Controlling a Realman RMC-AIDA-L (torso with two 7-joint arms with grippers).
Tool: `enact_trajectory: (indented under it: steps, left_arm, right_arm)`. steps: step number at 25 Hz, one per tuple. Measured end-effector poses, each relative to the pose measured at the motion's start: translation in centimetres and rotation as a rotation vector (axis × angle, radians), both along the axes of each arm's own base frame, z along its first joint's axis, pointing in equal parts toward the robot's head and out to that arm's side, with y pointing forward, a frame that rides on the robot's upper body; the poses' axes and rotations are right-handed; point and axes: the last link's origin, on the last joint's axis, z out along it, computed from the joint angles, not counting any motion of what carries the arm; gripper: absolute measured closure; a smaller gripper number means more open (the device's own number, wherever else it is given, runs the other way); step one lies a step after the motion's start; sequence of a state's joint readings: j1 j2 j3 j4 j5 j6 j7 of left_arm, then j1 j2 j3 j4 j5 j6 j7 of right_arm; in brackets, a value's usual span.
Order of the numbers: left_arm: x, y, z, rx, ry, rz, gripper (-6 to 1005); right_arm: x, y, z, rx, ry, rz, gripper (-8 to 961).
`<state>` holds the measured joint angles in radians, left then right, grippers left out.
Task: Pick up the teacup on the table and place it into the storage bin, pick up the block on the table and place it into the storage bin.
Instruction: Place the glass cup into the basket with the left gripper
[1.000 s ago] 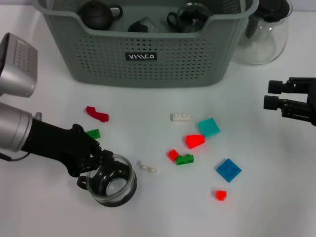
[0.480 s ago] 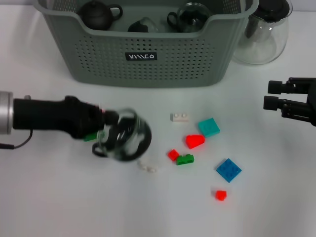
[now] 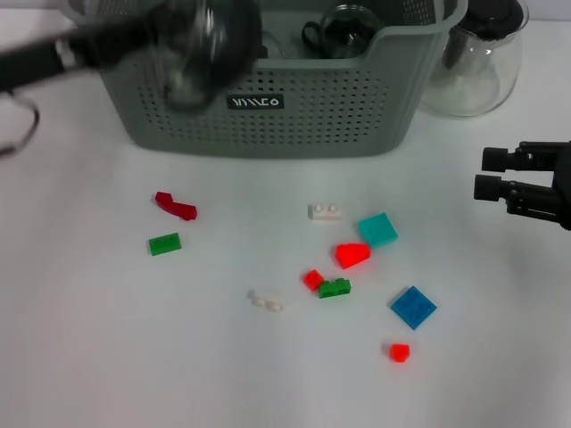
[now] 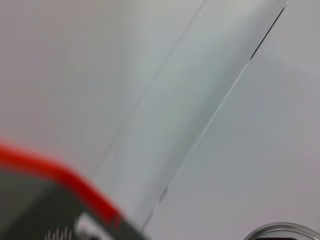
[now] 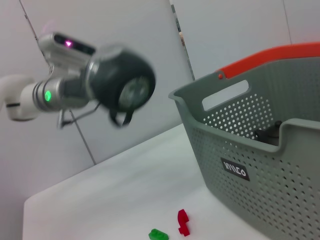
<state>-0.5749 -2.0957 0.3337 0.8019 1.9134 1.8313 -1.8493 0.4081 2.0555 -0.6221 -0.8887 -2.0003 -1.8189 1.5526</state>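
Glass teacup point(image 3: 201, 49) rides in the left gripper point(image 3: 178, 40), whose fingers clamp it, lifted off the table point(image 3: 89, 339) at the front left rim of the storage bin point(image 3: 268, 116). The right gripper point(image 3: 492, 174) hangs idle at the table's right side, fingers slightly parted around nothing. Building blocks lie scattered below the bin, among them a white block point(image 3: 325, 211) and a blue plate point(image 3: 413, 307).

The left tool point(image 3: 192, 45) has risen from low on the counter point(image 3: 107, 357), where it gripped the glass teacup point(image 3: 201, 49) a second ago, and now carries the cup, blurred with motion, in front of the storage bin point(image 3: 268, 116) at its near rim. The green block point(image 3: 164, 243), half hidden before, now lies in plain sight.
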Motion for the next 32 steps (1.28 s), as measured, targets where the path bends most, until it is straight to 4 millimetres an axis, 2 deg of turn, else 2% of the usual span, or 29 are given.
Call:
enact_trajectory:
  steps: [3,4,7,11,14,23,26,29,32]
  left_arm:
    - [1.9,1.9,1.3,0.031,-0.009,-0.027,950]
    - [4.3,4.3,2.6,0.05,0.023,-0.048,950]
    - [7.2,7.3,3.9,0.064,0.113,-0.037,950]
    - [10.4,10.6,4.2,0.084,0.268,0.014,950]
    - [11.6,11.7,3.5,0.1,0.333,0.03,950]
    - [12.6,12.7,2.7,0.131,0.408,0.027,951]
    - [13.0,13.4,1.3,0.152,0.565,-0.011,944]
    - [13.7,14.0,-1.6,0.166,0.805,-0.077,934]
    - [14.2,14.7,-5.0,0.193,1.024,-0.067,923]
  right_arm:
    - [0.0,-0.1,0.0,-0.002,0.002,0.005,468]
    - [0.0,-0.1,-0.1,-0.003,0.002,0.006,468]
    - [0.0,-0.1,0.0,-0.003,0.003,0.006,468]
    - [0.1,-0.3,-0.1,-0.003,0.003,0.004,468]
    - [0.2,-0.4,0.0,-0.003,0.004,0.006,468]
    - [0.3,-0.5,0.3,0.005,0.012,0.007,467]
    - [0.3,-0.5,0.3,0.006,0.013,0.007,467]
    - [0.3,-0.5,0.3,0.005,0.014,0.007,467]
    - [0.2,-0.5,0.2,0.005,0.016,0.008,468]
